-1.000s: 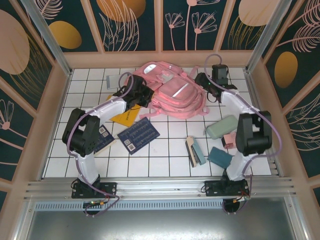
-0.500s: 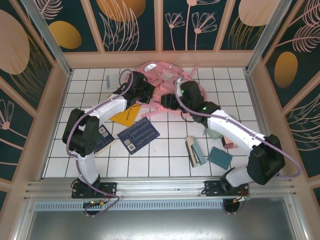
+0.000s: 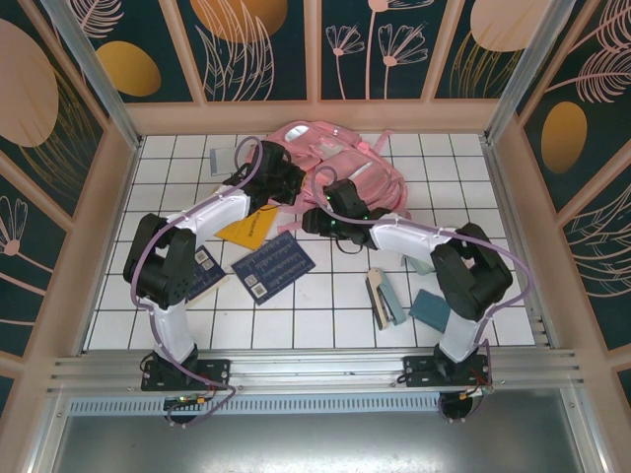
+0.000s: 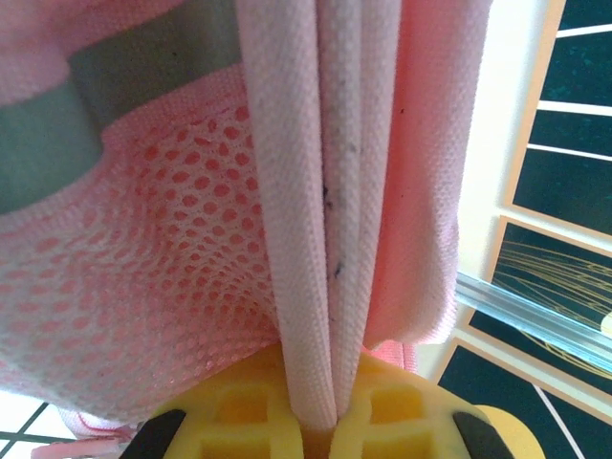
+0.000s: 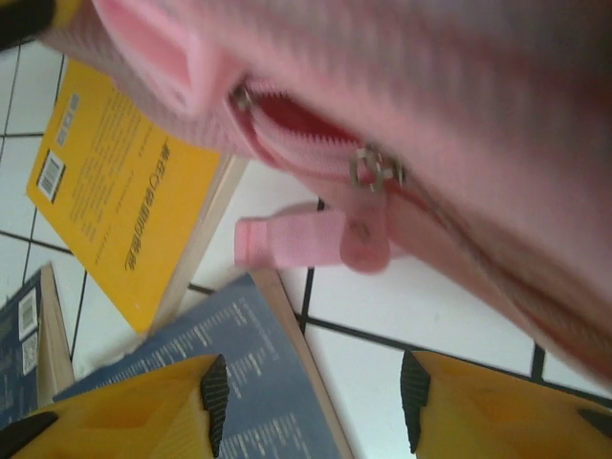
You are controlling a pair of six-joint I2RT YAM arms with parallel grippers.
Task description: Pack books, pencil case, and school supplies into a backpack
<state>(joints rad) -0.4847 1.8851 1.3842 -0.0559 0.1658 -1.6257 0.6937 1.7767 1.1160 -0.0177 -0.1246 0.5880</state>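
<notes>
While the left gripper [image 4: 330, 421] pinches a fold of the large pink fabric backpack [image 3: 345, 168] at the far middle of the white tiled table [image 3: 325, 301], the right gripper [image 5: 311, 402] has swung over from the bag's right side to its near-left edge. Its jaws stand spread just short of the pink zipper pull [image 5: 368, 229], beside the thin yellow-orange book [image 5: 124, 191], so unzipping probably comes next, with the books seemingly still unpacked.

Rough woven pink cloth and open mesh of the backpack [image 3: 338, 158]; glossy white-tiled table [image 3: 325, 305]
</notes>
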